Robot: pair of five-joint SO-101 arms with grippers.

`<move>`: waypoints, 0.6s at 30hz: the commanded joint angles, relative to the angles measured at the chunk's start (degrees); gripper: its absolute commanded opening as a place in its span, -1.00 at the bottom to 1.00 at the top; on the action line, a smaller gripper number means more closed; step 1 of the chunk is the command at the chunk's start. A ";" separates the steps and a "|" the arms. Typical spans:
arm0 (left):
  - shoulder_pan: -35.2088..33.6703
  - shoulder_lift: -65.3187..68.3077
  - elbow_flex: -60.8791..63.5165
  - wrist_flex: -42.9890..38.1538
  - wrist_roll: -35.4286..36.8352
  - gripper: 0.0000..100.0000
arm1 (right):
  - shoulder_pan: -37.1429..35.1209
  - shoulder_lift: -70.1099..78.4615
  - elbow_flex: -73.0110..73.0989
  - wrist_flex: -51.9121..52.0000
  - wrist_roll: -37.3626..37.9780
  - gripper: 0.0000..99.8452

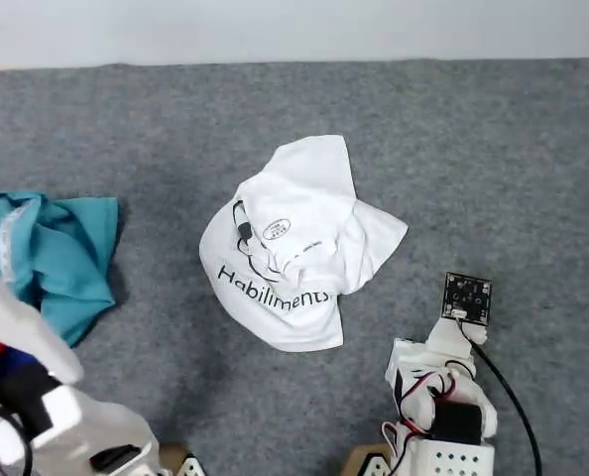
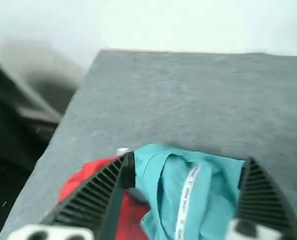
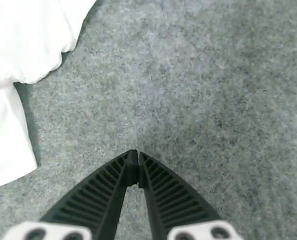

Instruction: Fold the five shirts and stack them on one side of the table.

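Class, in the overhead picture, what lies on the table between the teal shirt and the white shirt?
The stretch is bare: in the high view, just grey table separates the teal shirt from the white shirt.

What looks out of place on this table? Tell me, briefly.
Nothing is damaged, but the white shirt lies crumpled mid-table, unfolded. The teal shirt is bunched in a heap near the table's edge, against a red shirt, rather than folded flat.
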 commanded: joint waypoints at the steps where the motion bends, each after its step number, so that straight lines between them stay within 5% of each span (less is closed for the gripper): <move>1: 7.91 -3.16 3.12 1.05 0.62 -0.35 | 0.04 -0.31 -0.18 -0.57 -0.70 -0.98; 11: 39.12 -3.16 20.79 -1.85 10.11 -0.35 | -0.04 -0.31 -0.18 0.48 -0.53 -0.98; 18: 51.60 4.75 32.48 -13.89 12.40 -0.35 | -0.04 -0.31 -0.18 0.57 -0.53 -0.98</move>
